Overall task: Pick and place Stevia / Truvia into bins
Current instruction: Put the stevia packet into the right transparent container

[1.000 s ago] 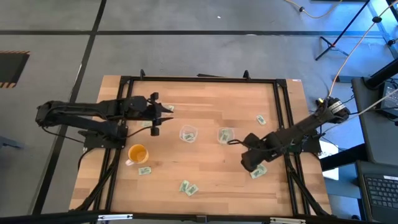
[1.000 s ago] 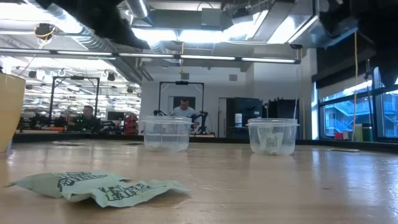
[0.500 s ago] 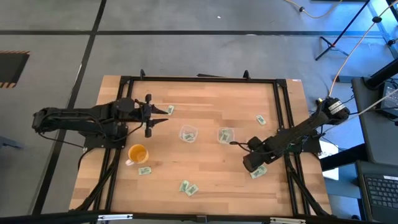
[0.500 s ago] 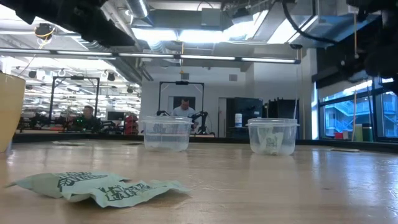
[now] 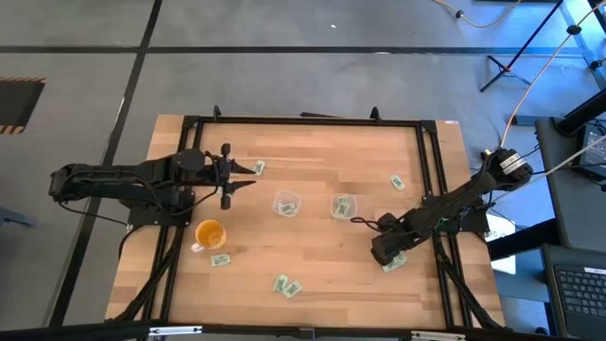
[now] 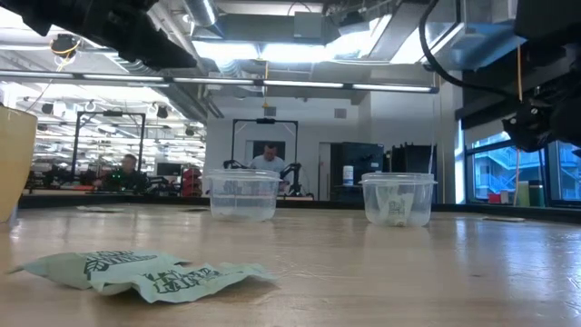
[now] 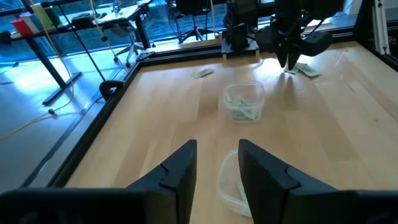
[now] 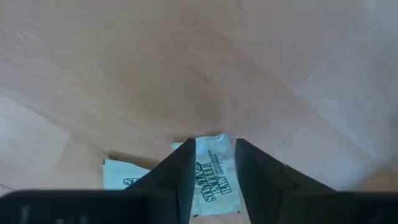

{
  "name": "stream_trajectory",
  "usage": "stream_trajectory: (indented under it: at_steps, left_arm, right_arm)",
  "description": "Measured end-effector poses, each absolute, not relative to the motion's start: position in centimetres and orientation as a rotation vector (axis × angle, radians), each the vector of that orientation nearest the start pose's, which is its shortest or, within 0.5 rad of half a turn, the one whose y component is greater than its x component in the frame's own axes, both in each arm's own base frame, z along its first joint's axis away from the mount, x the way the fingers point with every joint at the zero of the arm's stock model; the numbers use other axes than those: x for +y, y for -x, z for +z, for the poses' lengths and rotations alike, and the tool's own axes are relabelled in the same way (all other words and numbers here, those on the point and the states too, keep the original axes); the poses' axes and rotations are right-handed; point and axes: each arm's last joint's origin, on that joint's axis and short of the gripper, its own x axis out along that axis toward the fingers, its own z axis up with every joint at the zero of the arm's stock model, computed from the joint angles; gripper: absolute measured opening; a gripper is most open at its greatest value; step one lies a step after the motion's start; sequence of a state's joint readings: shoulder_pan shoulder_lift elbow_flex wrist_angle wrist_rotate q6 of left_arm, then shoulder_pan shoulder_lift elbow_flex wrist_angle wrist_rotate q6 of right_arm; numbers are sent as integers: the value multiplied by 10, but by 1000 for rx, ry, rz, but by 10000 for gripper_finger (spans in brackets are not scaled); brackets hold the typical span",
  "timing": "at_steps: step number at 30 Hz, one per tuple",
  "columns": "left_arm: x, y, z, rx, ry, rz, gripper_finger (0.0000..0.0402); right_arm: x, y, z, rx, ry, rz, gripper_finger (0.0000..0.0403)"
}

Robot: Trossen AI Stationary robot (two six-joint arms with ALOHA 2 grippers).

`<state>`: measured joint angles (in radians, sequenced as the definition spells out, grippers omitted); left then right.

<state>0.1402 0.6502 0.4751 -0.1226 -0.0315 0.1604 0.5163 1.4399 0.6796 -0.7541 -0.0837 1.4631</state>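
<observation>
Green-and-white Stevia packets lie flat and scattered on the wooden table: one near the far left (image 5: 258,167), one far right (image 5: 397,182), one by the orange cup (image 5: 220,259), a pair near the front (image 5: 287,285) (image 6: 145,271). Two clear bins stand mid-table: both bins hold packets. My right gripper (image 5: 383,250) (image 8: 213,155) is open and hovers above two packets (image 5: 394,262), one packet (image 8: 211,177) showing between its fingers. My left gripper (image 5: 227,182) (image 7: 217,155) is open, left of the bins.
An orange translucent cup (image 5: 209,232) (image 6: 14,162) stands near the left side, just nearer than the left gripper. A black frame rail (image 5: 431,180) runs along the table's sides. Bare wood lies between the bins and the near edge. People sit in the room beyond the table.
My right gripper has moved toward the near edge and down over the packets at the right, coming into the low view from above. My left gripper has drawn back a little toward the table's left edge and turned, then kept still.
</observation>
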Motion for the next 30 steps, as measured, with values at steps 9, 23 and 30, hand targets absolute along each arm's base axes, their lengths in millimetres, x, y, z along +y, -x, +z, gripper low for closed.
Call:
stream_trajectory:
  at_steps: [9,23,30]
  left_arm:
    - [22,-152,251,311,-126,149,114]
    - [22,-152,250,319,-126,149,114]
    - [22,-152,250,320,-126,149,114]
  right_arm:
    - [108,-182,138,1550,-834,-658,93]
    - [111,-185,124,1596,-798,-710,44]
    - [112,-188,135,1629,-727,-742,5]
